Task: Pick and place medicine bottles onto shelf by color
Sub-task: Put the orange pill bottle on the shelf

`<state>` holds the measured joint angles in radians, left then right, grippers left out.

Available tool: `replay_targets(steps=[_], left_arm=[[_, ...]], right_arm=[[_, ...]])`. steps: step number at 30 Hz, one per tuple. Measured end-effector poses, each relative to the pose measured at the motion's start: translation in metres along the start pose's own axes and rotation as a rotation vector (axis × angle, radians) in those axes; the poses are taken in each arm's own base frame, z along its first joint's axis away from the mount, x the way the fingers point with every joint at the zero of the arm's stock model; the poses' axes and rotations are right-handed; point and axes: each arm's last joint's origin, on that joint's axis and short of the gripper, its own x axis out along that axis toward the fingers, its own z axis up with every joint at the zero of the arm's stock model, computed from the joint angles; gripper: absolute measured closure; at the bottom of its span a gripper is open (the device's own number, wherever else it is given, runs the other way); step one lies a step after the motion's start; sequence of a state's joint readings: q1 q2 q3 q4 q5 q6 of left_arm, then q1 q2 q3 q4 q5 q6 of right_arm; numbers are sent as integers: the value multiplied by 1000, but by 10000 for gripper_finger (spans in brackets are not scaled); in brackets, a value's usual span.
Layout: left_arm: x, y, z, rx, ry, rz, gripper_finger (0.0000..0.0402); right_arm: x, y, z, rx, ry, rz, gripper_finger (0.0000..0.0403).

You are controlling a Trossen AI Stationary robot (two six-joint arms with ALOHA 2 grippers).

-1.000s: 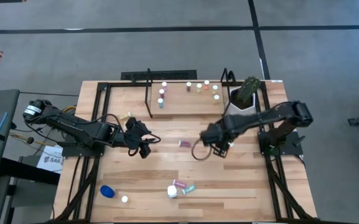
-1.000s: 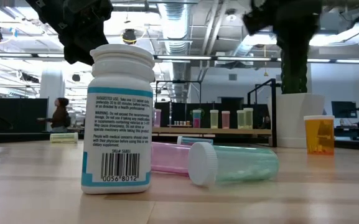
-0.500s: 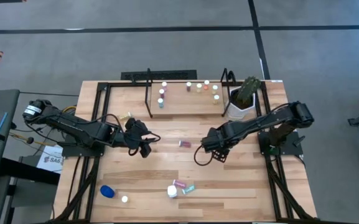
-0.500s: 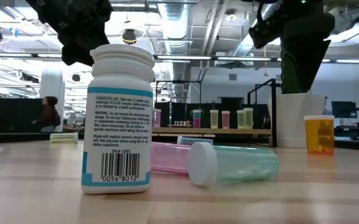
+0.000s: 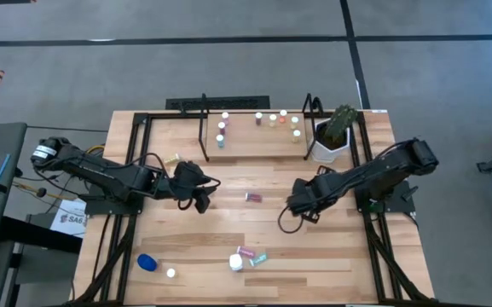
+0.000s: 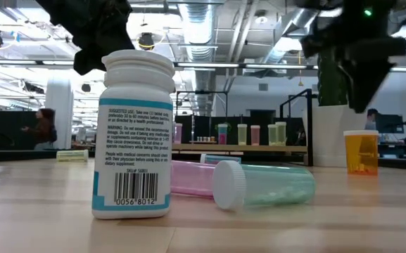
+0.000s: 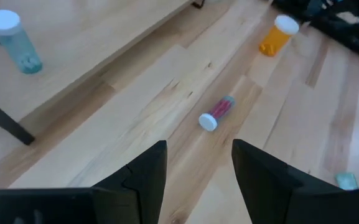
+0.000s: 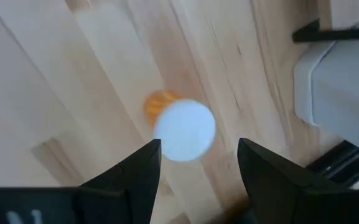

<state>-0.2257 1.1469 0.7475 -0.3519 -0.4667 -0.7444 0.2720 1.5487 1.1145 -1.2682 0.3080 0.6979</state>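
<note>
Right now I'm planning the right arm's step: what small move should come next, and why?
Probably lower the right gripper straight down. Its open jaws stand above the upright orange bottle, whose white cap shows between them, so a descent should bracket it for closing.

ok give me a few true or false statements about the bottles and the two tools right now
1. The right tool hangs open above an upright orange bottle. True.
2. The left tool grips the pink bottle. False: its fingers are open and empty, and that bottle lies on the table ahead of it.
3. Several bottles already stand on the shelf. True.
4. The white bottle with a barcode lies on its side. False: it stands upright.
5. The teal bottle beside it lies on its side. True.
</note>
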Motion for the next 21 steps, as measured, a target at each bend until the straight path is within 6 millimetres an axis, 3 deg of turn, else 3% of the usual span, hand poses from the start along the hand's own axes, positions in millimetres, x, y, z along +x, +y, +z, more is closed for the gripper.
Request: replay_targets(steps=[4,9,21], left_arm=[[1,0,2,-10,-3,-10,233],[1,0,1,46,3,-15,233],[1,-1,0,113,39,-54,233]], right_arm=[[16,-6,-17,21,26,156,168],[10,-12,-21,84,-20,249,168],[17,-23,-4,321,-22,279,168]])
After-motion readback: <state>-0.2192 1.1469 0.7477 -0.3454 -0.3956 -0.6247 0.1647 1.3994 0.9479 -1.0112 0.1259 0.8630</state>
